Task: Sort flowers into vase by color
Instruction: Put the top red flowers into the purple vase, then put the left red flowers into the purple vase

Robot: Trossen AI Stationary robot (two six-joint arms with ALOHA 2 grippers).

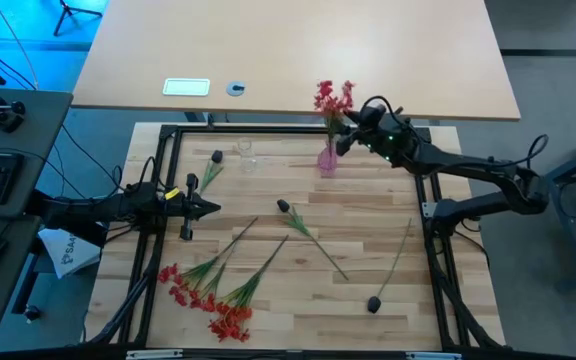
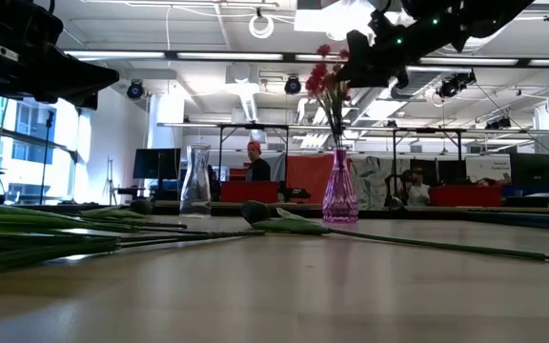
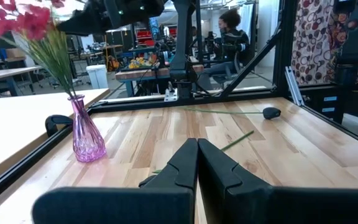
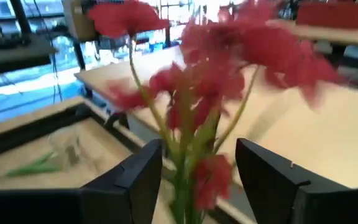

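Observation:
A pink glass vase (image 1: pixel 327 160) stands at the table's far side, right of middle, with a spray of red flowers (image 1: pixel 333 100) upright in it. My right gripper (image 4: pixel 199 174) is open up at the spray's stems (image 4: pixel 182 168), one finger on each side, and no touch shows. A clear vase (image 1: pixel 245 153) stands to the left of the pink one. More red sprays (image 1: pixel 213 295) lie flat at the near left. Dark buds lie at the far left (image 1: pixel 216 157), the middle (image 1: pixel 283 206) and the near right (image 1: pixel 374 304). My left gripper (image 1: pixel 213 208) waits shut at the table's left.
A black frame rail (image 1: pixel 288 128) runs round the wooden table top. Beyond its far edge stands a tan table (image 1: pixel 298 60) with a white card (image 1: pixel 186 87). In the low view, people sit in the room behind (image 2: pixel 255 162).

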